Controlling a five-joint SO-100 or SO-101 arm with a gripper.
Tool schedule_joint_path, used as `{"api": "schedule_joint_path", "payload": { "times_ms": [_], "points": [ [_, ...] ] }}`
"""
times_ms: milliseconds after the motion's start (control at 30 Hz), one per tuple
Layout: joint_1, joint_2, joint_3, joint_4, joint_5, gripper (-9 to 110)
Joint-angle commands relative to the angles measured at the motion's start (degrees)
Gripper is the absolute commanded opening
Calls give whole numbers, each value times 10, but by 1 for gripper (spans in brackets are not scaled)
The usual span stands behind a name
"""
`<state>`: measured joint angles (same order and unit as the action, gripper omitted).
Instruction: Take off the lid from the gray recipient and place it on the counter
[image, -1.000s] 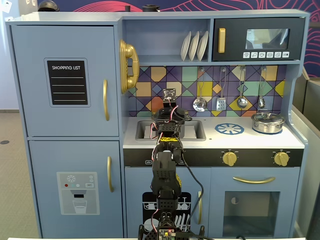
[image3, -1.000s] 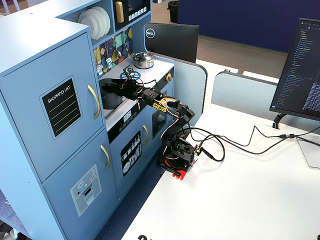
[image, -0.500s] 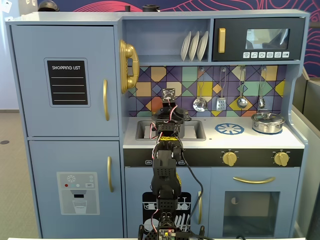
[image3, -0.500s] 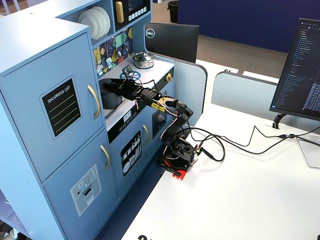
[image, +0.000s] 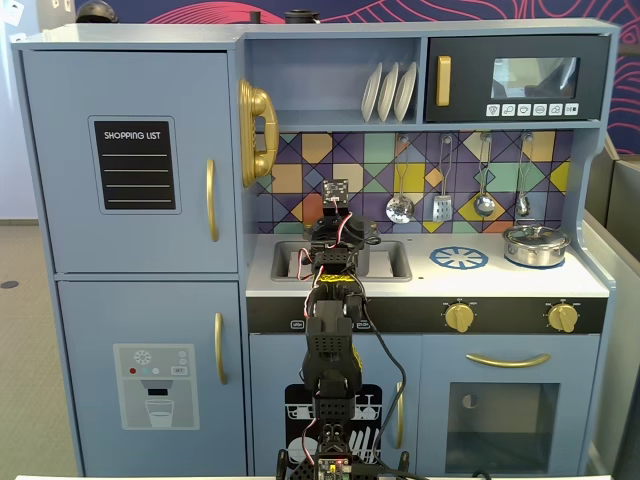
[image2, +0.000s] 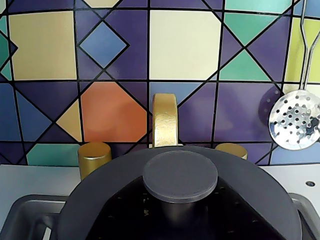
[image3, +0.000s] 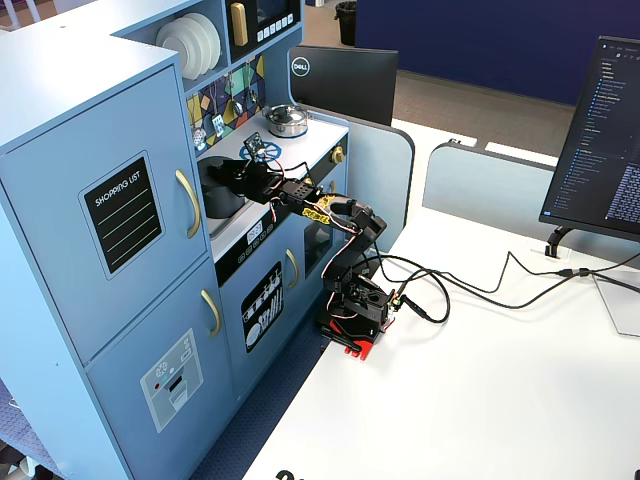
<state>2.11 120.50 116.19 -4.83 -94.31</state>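
- Black two-finger gripper (image3: 224, 170) down on top of the pot in the sink, pushed a little further in toward the tiled backsplash (image2: 180, 55) than a second ago; only a small wrist shift in the front fixed view.
- Jaw state: cannot tell. In the wrist view, just a black mass low in frame around the knob's stem; no gap or contact resolvable.
- Round matte dark gray lid (image2: 260, 185) with flat centre knob (image2: 180, 175) fills the lower wrist view, level and centred. Looks still seated, no lift visible.
- Matte dark gray cylindrical stockpot (image3: 222, 202) upright in the inset sink (image: 285, 262), mostly hidden behind the arm in the front fixed view.
- Gold faucet (image2: 165, 120) directly behind the lid, gold tap caps (image2: 94, 157) either side, close.
- Pale whitish-blue counter (image: 500, 285) free to the right around the blue burner ring (image: 459, 258); shiny silver pot (image: 535, 245) at the far right end.
- Read: approach finished or nearly so, grasp on the knob is the current step. Lift and place not yet done.
- Watch faucet clearance on lift; best straight up before swinging right.
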Motion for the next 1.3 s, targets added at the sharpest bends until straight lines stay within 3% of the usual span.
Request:
{"api": "schedule_joint_path", "payload": {
  "times_ms": [0,467,1267],
  "points": [
    [3,10,-46,-12,-7,0],
    [17,13,-112,34,-24,0],
    [301,6,-120,40,22,0]
  ]
}}
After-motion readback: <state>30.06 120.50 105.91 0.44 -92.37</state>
